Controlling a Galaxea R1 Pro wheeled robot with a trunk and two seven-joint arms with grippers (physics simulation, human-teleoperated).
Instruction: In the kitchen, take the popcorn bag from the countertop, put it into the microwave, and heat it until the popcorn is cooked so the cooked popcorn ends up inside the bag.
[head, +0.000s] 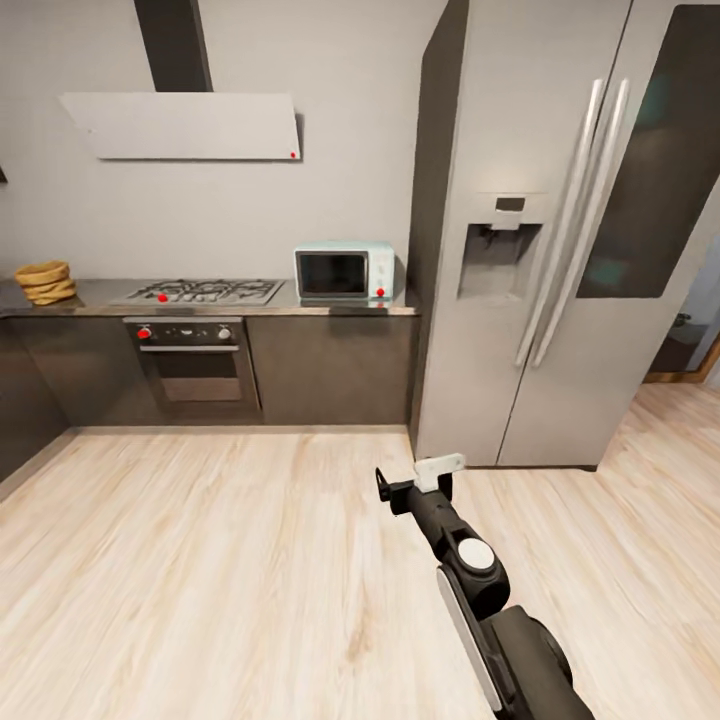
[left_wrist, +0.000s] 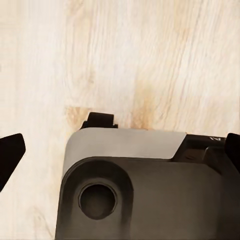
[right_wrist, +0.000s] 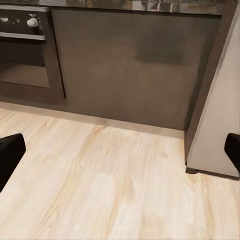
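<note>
Both pairs of jaws stood wide apart with nothing between them: in the left wrist view the left gripper (left_wrist: 120, 150) showed only as dark fingertips (left_wrist: 10, 152) at the two edges of the frame, and in the right wrist view the right gripper (right_wrist: 120, 150) showed the same way, its fingertips (right_wrist: 9, 152) far apart over bare floor.

The popcorn bag (head: 45, 282), tan-brown with a rolled rim, sat at the far left end of the countertop (head: 95, 292), well apart from the robot. Further along the same worktop, past the gas hob (head: 200, 292), stood the microwave (head: 344, 271), pale mint-blue, with its dark glass door closed and a red light low on its control panel. It was just beside the tall steel fridge (head: 540, 230). Under the hob sat the built-in oven (head: 195, 365) between dark glossy cabinet fronts (head: 330, 370). Above the hob hung the white slanted hood (head: 180, 125) on the pale grey wall.

The robot stood back from the counter on the wood floor (head: 200, 560). In the head view the right arm (head: 470, 570) reached forward and low over the planks, with the gripper at its end pointing toward the cabinets. The right wrist camera looked at the cabinet fronts, the oven's edge (right_wrist: 30, 55) and the fridge's lower corner (right_wrist: 215, 125). The left wrist camera looked down on the floor and on a dark and grey part of the robot's own body (left_wrist: 145, 195).
</note>
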